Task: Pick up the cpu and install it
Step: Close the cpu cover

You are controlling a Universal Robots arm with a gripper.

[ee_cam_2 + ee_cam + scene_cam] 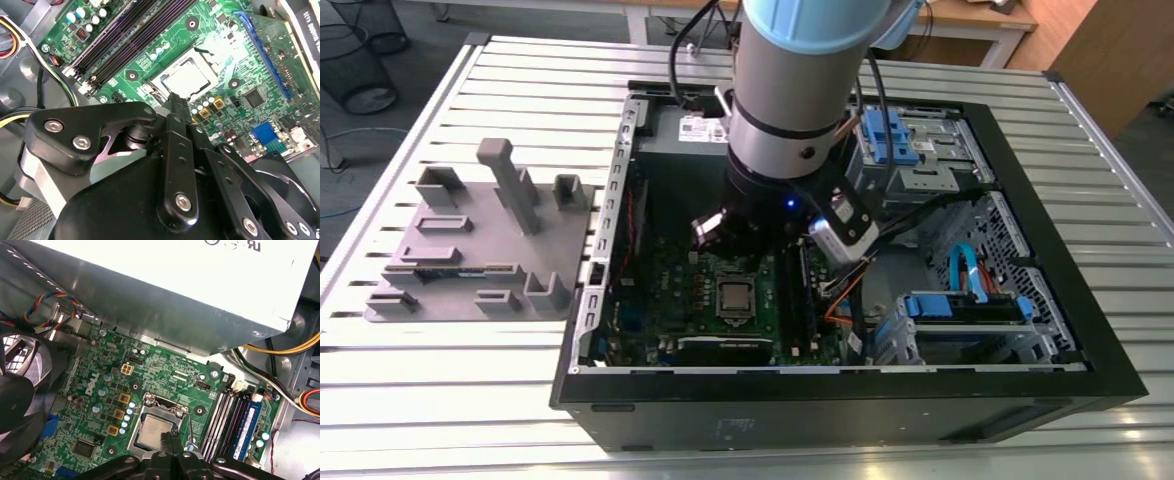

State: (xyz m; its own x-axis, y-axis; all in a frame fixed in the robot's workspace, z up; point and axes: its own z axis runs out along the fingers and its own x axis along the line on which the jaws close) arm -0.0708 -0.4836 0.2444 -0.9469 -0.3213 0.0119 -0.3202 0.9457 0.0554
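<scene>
Cpu (152, 432) seated in socket (161, 429) — gripper (176, 100) above.

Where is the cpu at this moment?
The cpu sits in its socket on the green motherboard inside the open computer case, just below the gripper in both wrist views, beside the memory slots.

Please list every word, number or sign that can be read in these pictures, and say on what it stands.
Motherboard: a white brand mark, not quoted, and tiny component codes, too small.
Power supply: black print cut off at the picture's edge, unreadable.
White sticker in the exterior view: too small.
</scene>
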